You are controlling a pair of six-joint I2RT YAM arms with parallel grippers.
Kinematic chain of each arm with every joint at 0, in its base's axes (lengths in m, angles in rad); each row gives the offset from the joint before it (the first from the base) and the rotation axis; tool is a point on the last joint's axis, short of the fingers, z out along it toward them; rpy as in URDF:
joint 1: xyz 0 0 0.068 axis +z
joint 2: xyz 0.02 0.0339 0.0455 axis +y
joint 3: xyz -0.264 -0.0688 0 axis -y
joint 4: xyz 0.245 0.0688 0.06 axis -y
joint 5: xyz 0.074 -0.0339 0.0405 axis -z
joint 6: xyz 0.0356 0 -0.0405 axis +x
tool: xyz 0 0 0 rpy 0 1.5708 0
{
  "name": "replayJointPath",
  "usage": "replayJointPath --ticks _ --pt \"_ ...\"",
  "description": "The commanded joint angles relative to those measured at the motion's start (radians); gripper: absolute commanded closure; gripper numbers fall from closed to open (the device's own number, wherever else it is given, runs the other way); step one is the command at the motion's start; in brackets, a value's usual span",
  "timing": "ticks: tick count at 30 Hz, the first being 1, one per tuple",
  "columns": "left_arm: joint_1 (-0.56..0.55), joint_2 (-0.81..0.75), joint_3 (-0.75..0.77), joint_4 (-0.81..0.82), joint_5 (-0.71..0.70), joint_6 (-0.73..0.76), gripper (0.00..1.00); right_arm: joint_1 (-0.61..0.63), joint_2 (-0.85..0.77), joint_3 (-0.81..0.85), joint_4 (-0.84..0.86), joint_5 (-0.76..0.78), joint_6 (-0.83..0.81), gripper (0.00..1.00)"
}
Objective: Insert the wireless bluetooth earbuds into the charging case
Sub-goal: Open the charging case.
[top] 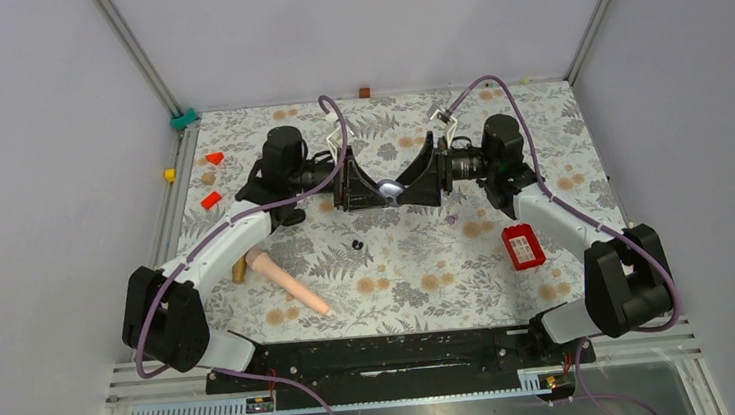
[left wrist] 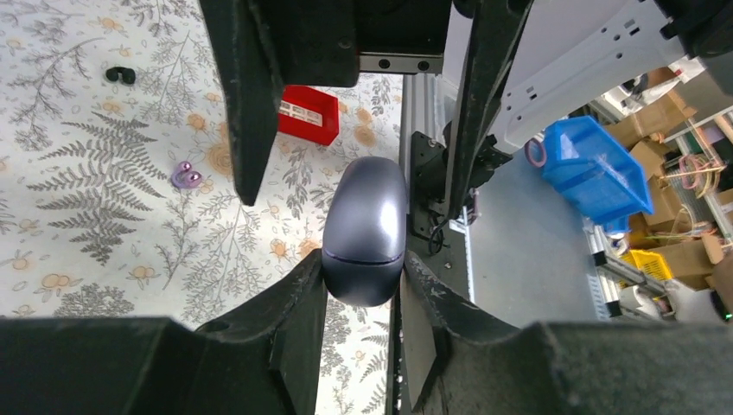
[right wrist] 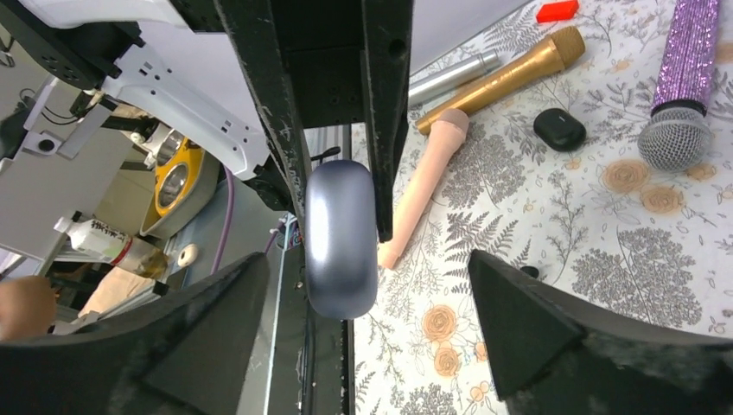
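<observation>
Floral table; grey case in L claw; R claw wide

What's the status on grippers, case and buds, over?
Left gripper shut on case; right gripper open around it. Case lid closed. Black buds and purple buds loose on table. Nothing else in the way.

Charging case: glossy silver-grey oval, lid shut, pinched in left gripper above table. Black earbuds and purple earbuds lie loose on the table, apart.
</observation>
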Motion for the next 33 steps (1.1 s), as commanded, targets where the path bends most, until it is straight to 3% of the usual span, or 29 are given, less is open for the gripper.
replayJointPath --ticks 1,5,10,18,22,33 --pt "-0.004 -0.018 0.113 -0.266 0.049 0.275 0.93 -0.005 -0.05 0.033 -0.058 0.021 -0.083 0.01" --pt "-0.004 -0.028 0.186 -0.498 0.048 0.477 0.93 -0.005 -0.076 0.047 -0.213 0.058 -0.221 0.0" --pt "-0.004 -0.013 0.228 -0.672 0.037 0.623 0.95 -0.001 -0.072 0.046 -0.222 0.08 -0.23 0.0" --pt "-0.004 -0.019 0.169 -0.623 0.045 0.604 0.98 0.065 -0.039 0.046 -0.207 0.075 -0.225 0.01" --pt "-0.005 -0.033 0.153 -0.596 0.042 0.585 0.98 0.096 -0.041 0.06 -0.296 0.11 -0.307 0.01" --pt "-0.012 -0.049 0.135 -0.588 0.045 0.59 0.99 0.1 -0.039 0.068 -0.343 0.181 -0.352 0.0"
